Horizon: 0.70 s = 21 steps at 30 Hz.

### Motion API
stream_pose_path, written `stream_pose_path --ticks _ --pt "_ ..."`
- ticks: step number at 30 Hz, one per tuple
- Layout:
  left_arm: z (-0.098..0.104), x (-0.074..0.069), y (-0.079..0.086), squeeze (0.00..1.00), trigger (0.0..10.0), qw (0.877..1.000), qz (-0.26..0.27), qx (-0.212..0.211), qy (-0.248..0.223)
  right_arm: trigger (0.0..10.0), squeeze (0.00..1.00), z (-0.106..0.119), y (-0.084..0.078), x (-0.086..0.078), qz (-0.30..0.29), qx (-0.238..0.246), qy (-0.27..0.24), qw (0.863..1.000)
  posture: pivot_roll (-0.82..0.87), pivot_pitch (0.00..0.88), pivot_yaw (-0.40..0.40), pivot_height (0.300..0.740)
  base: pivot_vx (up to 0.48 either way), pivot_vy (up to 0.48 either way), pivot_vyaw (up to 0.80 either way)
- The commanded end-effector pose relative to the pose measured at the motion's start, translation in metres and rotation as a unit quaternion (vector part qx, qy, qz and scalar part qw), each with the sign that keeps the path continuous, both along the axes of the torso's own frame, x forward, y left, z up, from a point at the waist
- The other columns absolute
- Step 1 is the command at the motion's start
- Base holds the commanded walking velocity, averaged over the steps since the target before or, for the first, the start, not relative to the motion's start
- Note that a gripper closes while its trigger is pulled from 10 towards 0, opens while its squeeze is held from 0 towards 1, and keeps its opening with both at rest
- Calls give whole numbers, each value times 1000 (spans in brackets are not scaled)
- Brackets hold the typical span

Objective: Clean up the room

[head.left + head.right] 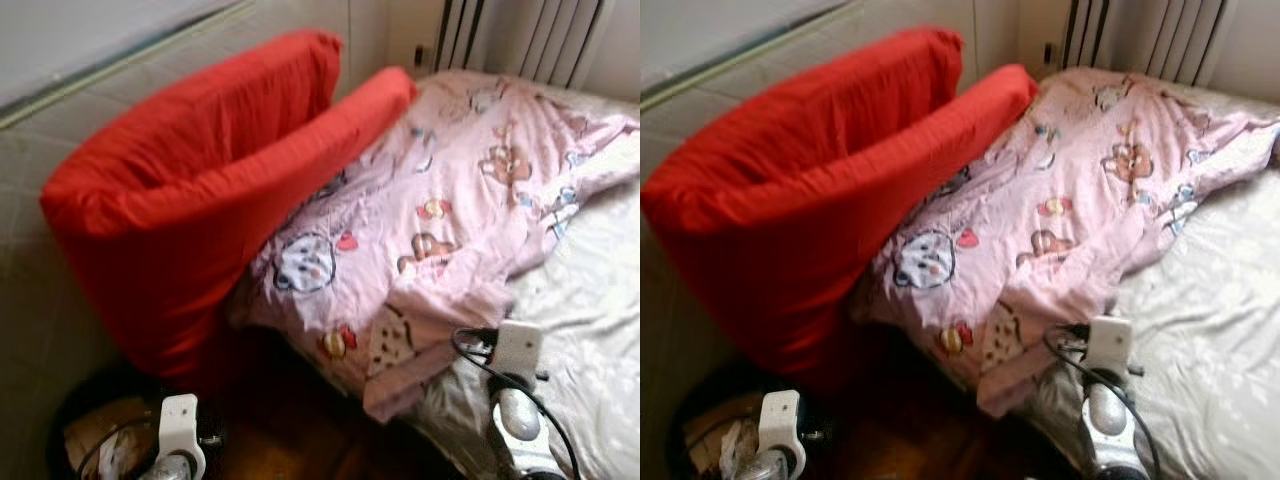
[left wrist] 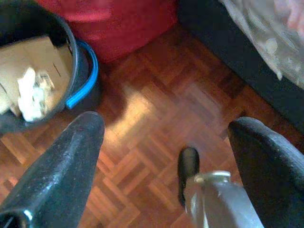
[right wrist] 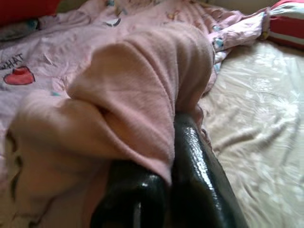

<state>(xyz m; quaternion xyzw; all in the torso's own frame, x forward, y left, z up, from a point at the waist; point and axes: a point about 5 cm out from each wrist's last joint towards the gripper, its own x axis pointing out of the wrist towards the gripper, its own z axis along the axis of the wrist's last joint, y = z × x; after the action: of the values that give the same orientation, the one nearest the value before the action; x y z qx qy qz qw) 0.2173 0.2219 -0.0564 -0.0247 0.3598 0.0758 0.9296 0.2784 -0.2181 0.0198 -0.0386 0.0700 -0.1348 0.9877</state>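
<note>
A pink duvet with cartoon prints lies crumpled across the bed, its corner hanging over the near edge. My right gripper is shut on a fold of this duvet, and pink fabric drapes over its black fingers. The right wrist sits at the bed's near edge beside the duvet corner. My left gripper hangs open above the parquet floor with nothing between its fingers. A big red pillow leans against the wall left of the bed.
A black bin with a blue rim, holding cardboard and crumpled white paper, stands on the floor by the left arm. A pale sheet covers the bed's right side. A radiator stands behind. A striped pillow lies farther along the bed.
</note>
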Motion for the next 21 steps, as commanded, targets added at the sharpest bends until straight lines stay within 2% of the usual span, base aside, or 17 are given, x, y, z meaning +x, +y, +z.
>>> stream_pose_path --ticks 1,21 --pt "-4 -7 5 0 10000 1000 0 7 17 10000 0 6 6 4 5 0 -18 1000 48 107 61 740 -277 0 0" --pt "-4 -7 5 0 10000 1000 -2 9 19 10000 0 16 8 9 3 -15 -47 999 48 103 61 740 -276 0 0"
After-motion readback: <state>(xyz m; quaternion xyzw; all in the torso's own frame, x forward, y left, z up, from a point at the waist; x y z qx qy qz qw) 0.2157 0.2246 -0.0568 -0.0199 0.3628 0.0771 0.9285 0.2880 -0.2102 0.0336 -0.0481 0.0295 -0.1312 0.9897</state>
